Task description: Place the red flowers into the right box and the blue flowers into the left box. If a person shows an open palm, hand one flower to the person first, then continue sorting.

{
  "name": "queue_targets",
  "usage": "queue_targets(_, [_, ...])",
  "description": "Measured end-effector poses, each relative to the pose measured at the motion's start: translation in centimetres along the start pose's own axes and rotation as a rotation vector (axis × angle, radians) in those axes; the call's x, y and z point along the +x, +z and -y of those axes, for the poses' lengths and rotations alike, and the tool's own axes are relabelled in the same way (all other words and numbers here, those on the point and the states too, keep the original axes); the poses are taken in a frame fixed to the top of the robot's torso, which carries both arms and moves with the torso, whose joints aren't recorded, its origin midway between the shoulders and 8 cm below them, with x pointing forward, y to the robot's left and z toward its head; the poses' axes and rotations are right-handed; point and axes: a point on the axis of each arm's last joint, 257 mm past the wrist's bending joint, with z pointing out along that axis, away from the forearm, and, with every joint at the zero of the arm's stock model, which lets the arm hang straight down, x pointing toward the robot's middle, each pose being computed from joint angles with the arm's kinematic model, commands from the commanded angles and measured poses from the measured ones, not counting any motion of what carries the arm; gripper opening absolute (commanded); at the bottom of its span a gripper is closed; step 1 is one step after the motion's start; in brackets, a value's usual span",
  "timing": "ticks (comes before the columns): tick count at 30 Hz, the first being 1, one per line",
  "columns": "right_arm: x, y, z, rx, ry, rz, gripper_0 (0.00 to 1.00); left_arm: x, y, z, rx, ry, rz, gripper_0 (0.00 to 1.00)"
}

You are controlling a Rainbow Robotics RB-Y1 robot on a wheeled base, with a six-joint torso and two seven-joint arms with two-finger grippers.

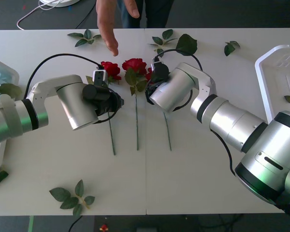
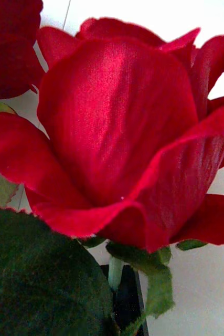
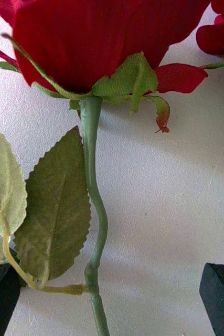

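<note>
Two roses under my jaws, and a palm held out just beyond them

My left jaws hang released, one black finger to each side of a red flower's stem that lies flat on the worktop, its bloom just ahead; if I close now, the leaf beside the stem may get pinched in and twist the rose. My right jaws sit tight under another rose, and I cannot tell whether they are clenched on its stem. Past both blooms, a person's open palm reaches in, so lifting both flowers at once risks a clash or a missed handover. The right box lies well out beyond my right arm; the left box is off beyond my left arm.
</note>
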Motion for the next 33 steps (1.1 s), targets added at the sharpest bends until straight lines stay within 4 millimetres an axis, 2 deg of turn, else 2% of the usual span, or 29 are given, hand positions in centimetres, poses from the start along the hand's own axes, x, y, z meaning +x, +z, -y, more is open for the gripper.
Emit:
queue_targets(5, [-0.6,-0.5,-0.3,-0.019,0.002,0.018,0.00,0.0,0.0,0.0,0.000,0.000,0.000,1.00])
queue_targets(9, [-1.9,-2.1,-0.7,-0.074,0.010,0.082,0.00,0.0,0.0,0.0,0.000,0.000,0.000,1.00])
queue_targets(16, [-2.6,-5.0,1.6,-0.131,0.060,0.167,0.00,0.0,0.0,0.0,0.000,0.000,0.000,1.00])
queue_targets(19, [-4.4,-7.1,2.5,-0.171,0.107,0.255,0.00,0.0,0.0,0.0,0.000,0.000,0.000,1.00])
queue_targets(24, [-8.6,-11.8,3.7,-0.238,0.182,0.445,0.00,0.0,0.0,0.0,-0.001,0.000,0.000,1.00])
queue_targets(29, [-13.8,-16.1,3.9,-0.263,0.127,0.685,0.00,0.0,0.0,0.0,-0.001,0.000,0.000,1.00])
queue_targets(33, [-16.3,-18.5,4.0,-0.269,0.097,0.806,0.00,0.0,0.0,0.0,-0.001,0.000,0.000,1.00])
